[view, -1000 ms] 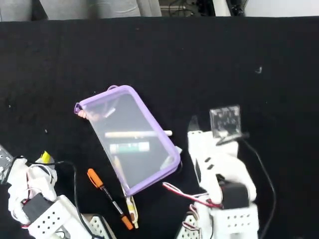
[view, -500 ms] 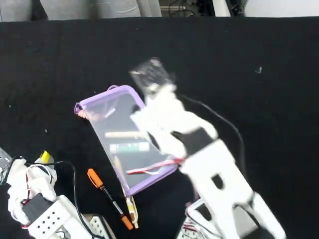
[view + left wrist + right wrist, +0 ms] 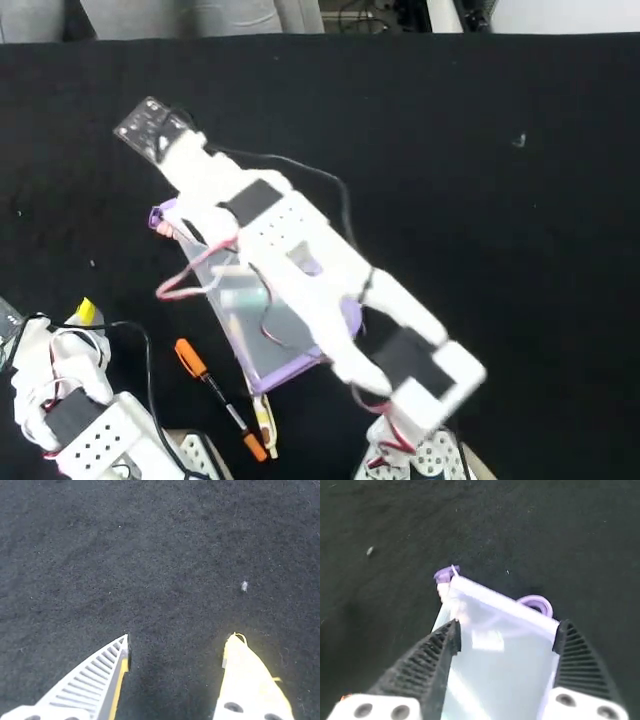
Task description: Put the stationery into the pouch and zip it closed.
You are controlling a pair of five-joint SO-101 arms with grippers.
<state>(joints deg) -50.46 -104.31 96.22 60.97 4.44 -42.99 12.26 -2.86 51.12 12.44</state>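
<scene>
We're over the pouch now, flat on the black surface with the right arm stretched across it. In the wrist view the right hand is spread wide above the clear wall, pinching nothing. It frames the far end, where the purple zipper pull sits at one corner and a loop at the other. The left hand is spread too, over bare surface. But look: an orange marker lies outside, near the pouch's other end, a pale pen beside it. So we judge packing unfinished, and this reads as a go at the pull or the pouch's end. Next calls for dropping onto that corner and closing finely on the small tab, with no zipping shut until the marker is in.
</scene>
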